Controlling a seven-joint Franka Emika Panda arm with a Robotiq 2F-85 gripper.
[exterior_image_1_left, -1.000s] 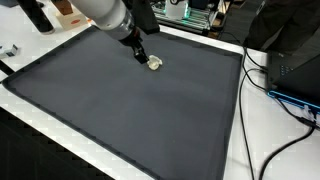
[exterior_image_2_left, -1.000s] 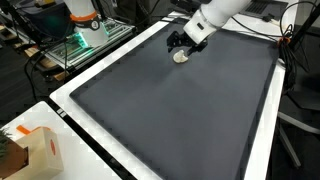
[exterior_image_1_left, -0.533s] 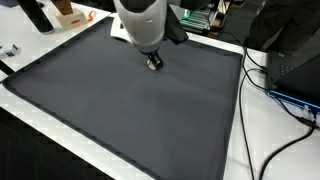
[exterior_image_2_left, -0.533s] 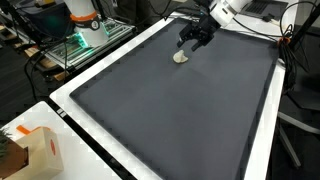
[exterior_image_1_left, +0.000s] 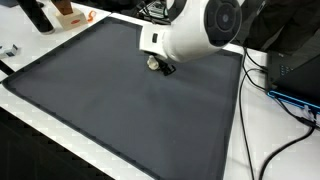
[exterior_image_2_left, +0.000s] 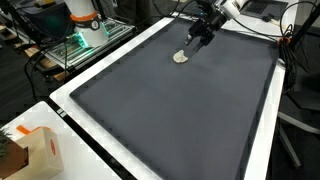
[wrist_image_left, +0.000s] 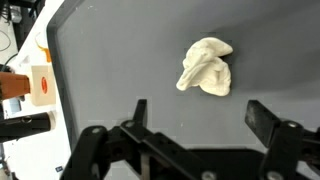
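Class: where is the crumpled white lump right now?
In the wrist view the crumpled white lump lies on the grey mat, ahead of the open claw; in an exterior view the lump sits near the mat's far edge.

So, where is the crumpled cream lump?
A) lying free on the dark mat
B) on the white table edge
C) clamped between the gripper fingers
A: in the wrist view the crumpled cream lump lies on the dark mat, clear of the open gripper.
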